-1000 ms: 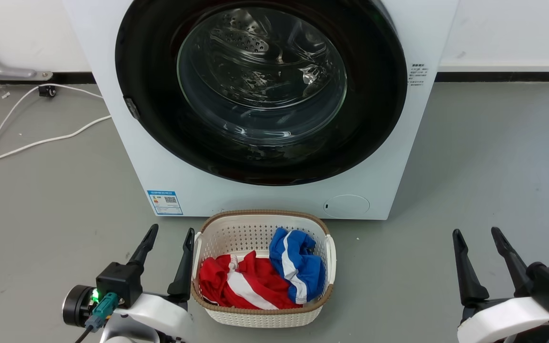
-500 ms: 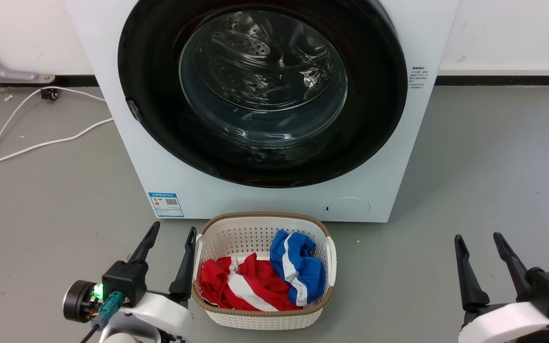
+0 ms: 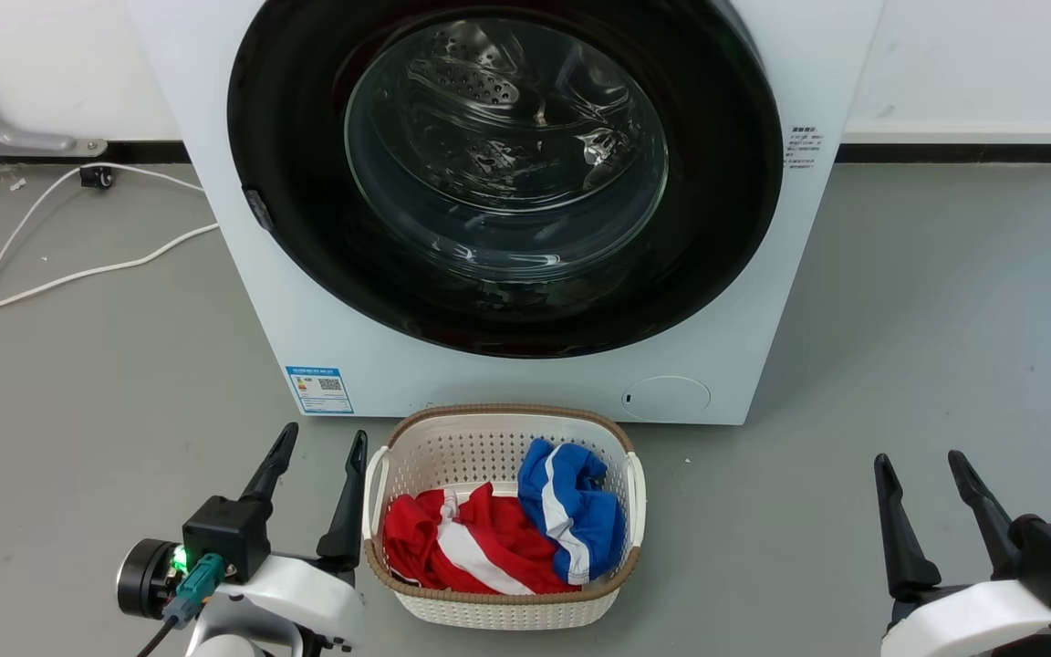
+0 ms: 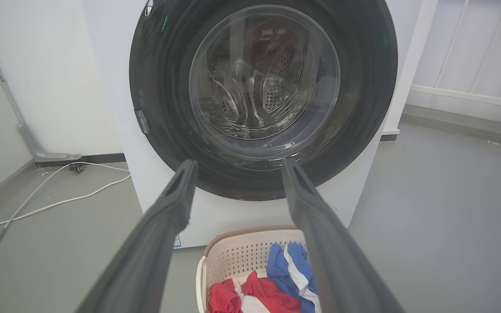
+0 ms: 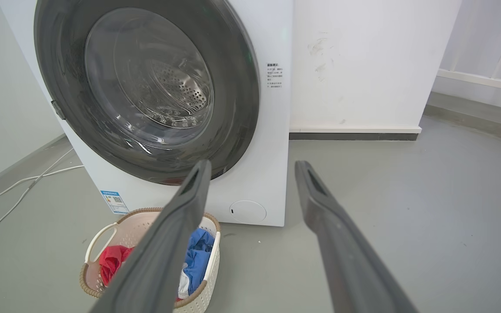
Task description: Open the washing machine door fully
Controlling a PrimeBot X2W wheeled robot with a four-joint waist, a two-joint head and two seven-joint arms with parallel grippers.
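Left gripper (image 3: 325, 432): empty, its two dark fingers spread wide, low over the grey floor (image 3: 900, 301) just left of the laundry basket (image 3: 503, 412); it touches nothing.
Right gripper (image 3: 918, 458): also spread wide and holding nothing, well to the right of the basket, near the floor's right side.
Laundry basket: white with a brown rim, on the floor against the lower front edge of the washing machine (image 3: 243, 301); it holds a red-and-white garment (image 3: 452, 547) and a blue-and-white garment (image 3: 571, 511).
Washing machine door (image 3: 726, 182): glossy black disc, shut flat against the machine's front, with the steel drum visible through its glass bowl.
Door tab (image 3: 258, 208): a small grey piece on the door's left edge, probably the pull point.
Step in hand: the reach has not begun; both grippers are well apart from the door.
Next move: likely a gripper rises to the left edge, hooks behind the tab and swings the door out to the right, keeping clear of the basket below.
Writing: a blue label (image 3: 318, 389) with a QR code at the front's lower left and a printed block (image 3: 801, 146) right of the door; both are too small to read. No brand is visible.
Round hatch (image 3: 666, 398): lower right of the front.
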